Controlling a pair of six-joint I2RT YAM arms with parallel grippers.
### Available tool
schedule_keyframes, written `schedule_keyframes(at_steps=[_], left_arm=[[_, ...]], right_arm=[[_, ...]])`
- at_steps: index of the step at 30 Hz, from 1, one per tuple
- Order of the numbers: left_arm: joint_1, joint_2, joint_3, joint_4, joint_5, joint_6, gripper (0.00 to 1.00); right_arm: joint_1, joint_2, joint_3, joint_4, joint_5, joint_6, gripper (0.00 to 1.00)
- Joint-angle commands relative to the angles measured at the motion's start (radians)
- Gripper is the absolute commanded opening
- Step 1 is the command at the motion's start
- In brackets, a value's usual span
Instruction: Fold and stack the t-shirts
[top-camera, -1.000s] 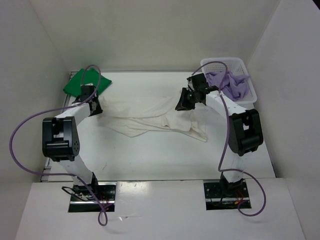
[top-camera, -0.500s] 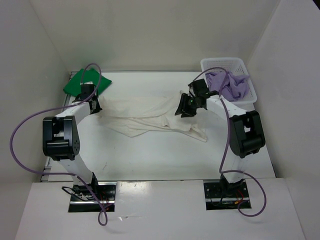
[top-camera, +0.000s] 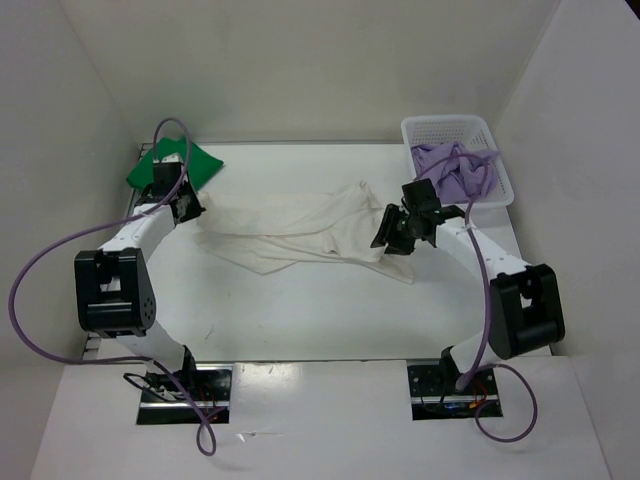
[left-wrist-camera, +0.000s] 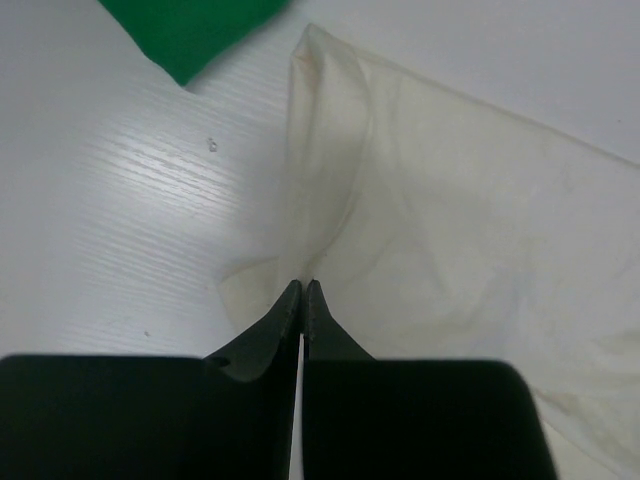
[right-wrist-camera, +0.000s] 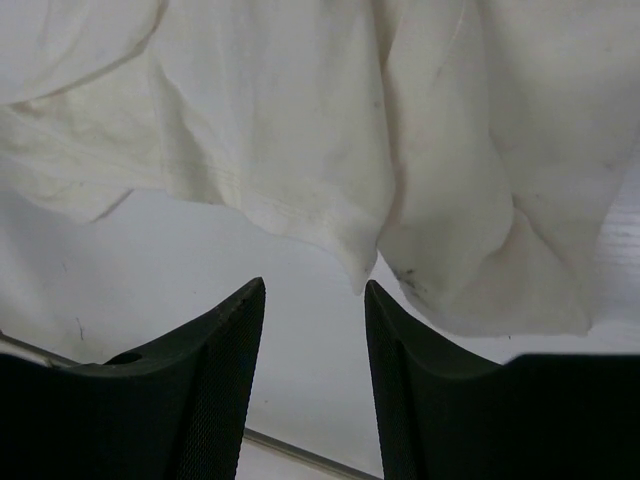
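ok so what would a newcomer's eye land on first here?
The cream-white shirt sprawled crumpled across mid-table, the left gripper pinched shut on its left edge and the right gripper open over its right end. Then the green shirt at the far-left corner and the lavender shirt heaped in the white basket far right.

Worktop (top-camera: 300, 310): white, faint wood-grain finish, walled on three sides. Cream-white t-shirt (top-camera: 300, 225) lies rumpled across the middle, stretched left to right, with one corner trailing toward the near right. Green t-shirt (top-camera: 205, 165) lies flat at the far left corner, near the cream one but not touching it. White mesh basket (top-camera: 452, 127) stands at the far right corner.
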Motion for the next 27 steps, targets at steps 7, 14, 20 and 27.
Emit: schedule_keyframes(at_steps=[7,14,20,27], left_arm=[[0.001,-0.060,0.023,-0.026,0.157,-0.092,0.00],[0.001,-0.069,0.003,-0.017,0.175,-0.112,0.00],[0.001,-0.069,0.003,-0.017,0.175,-0.122,0.00],[0.001,-0.069,0.012,-0.017,0.184,-0.122,0.00]], right_arm=[[-0.005,-0.062,-0.099,-0.009,-0.011,0.073,0.50],[-0.005,0.021,-0.080,0.083,-0.030,0.121,0.50],[-0.005,0.093,-0.046,0.126,-0.017,0.134,0.38],[-0.005,0.102,-0.017,0.135,0.032,0.152,0.22]])
